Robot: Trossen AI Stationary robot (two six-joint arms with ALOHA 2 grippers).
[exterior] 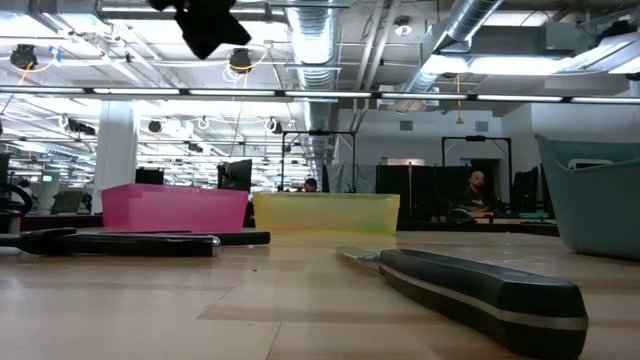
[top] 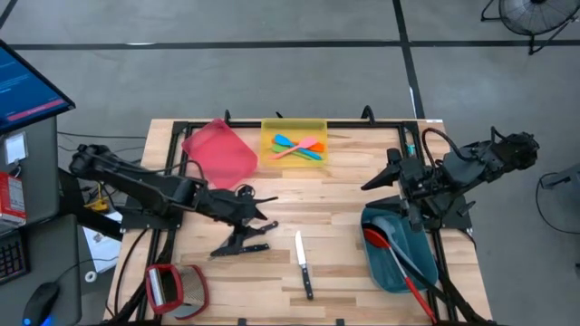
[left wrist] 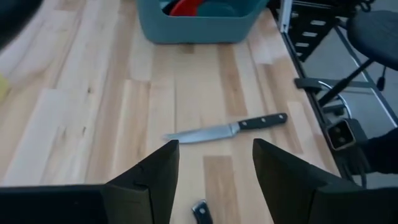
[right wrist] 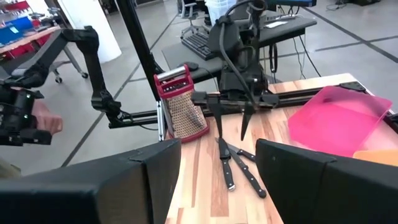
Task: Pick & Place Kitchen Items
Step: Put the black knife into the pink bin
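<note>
Nearest knife: black-handled knife (exterior: 480, 288) lies flat at mid-table close before the low camera, alone on the wood, blade pointing toward the far bins.
Left fingers: partly open, nothing between them.
Left gripper (top: 255, 231): hangs over three more black-handled knives (top: 254, 246) lying side by side, left of the lone knife.
Right fingers: parted, holding nothing.
Right gripper (top: 384, 169): hovers above bare wood beside the teal bin (top: 391, 263), toward the far edge.
Red spoon (top: 391, 254): rests in the teal bin, long handle sticking out over its near rim.
Small spatulas (top: 297, 147): blue and orange ones lie in the yellow bin (top: 293, 127) at the far edge.
Pink bin (top: 219, 152): upright, turned at an angle, just left of the yellow bin.
Grater (top: 167, 287): red-framed, near the front left corner.
</note>
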